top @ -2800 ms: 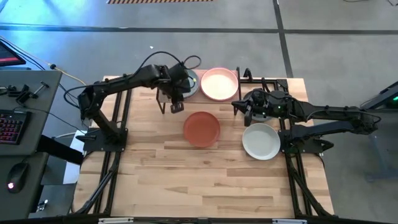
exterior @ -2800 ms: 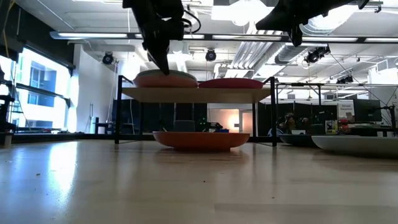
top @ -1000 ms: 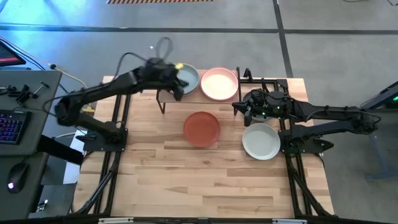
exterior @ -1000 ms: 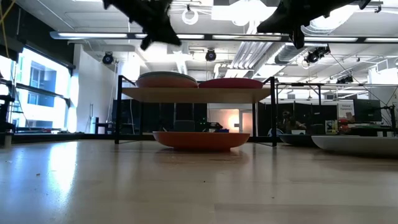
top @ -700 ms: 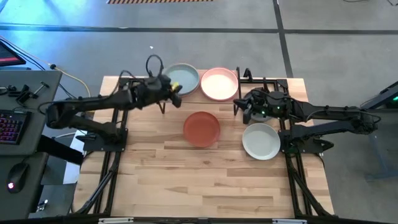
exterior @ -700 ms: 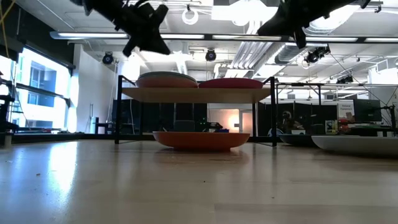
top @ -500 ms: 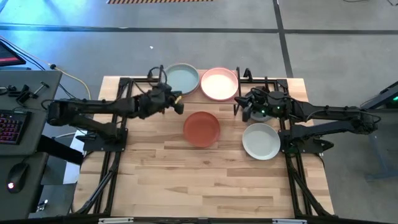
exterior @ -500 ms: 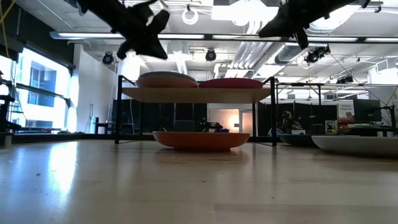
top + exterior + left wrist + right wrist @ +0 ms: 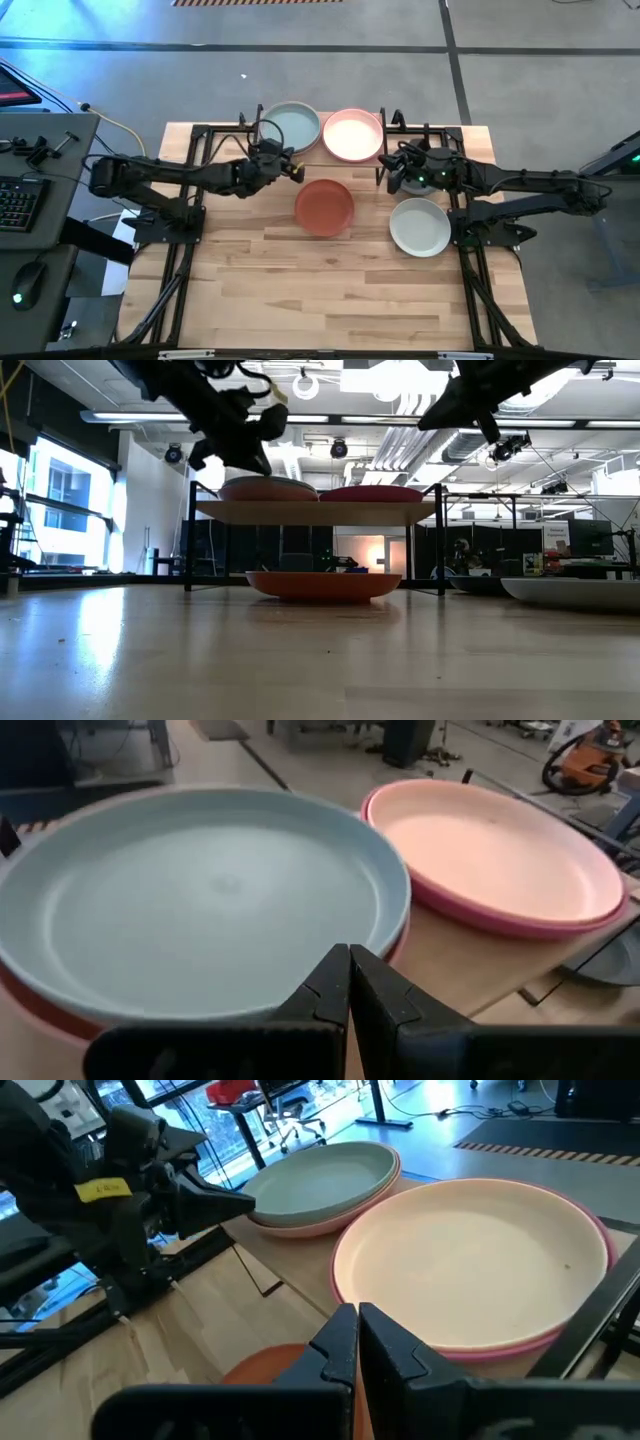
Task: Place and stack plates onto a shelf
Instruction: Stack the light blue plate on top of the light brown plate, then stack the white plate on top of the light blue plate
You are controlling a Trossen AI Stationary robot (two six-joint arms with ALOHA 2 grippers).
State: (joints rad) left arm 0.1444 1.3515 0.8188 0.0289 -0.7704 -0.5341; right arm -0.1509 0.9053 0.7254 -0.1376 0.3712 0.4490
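Observation:
On the shelf (image 9: 315, 511) at the table's far side stand two stacks of plates. A sage green plate (image 9: 291, 127) lies on a reddish one, and a peach plate (image 9: 352, 135) lies on a pink one (image 9: 470, 912). A terracotta plate (image 9: 324, 206) rests on the table in front of the shelf. A pale grey-white plate (image 9: 419, 226) lies to its right. My left gripper (image 9: 296, 171) is shut and hangs just in front of the green plate's near rim. My right gripper (image 9: 386, 176) is shut beside the peach plate's near right rim. Neither holds anything.
The shelf's thin black legs (image 9: 190, 535) stand at its corners. The black arm frames (image 9: 180, 215) run along both sides of the wooden table. A desk with a keyboard (image 9: 18, 200) stands past the left edge. The table's near half (image 9: 330, 300) is bare wood.
My left gripper has stayed at about the same spot in front of the shelf, tipping toward level while the arm folded leftward. It stayed shut. The plates have not moved.

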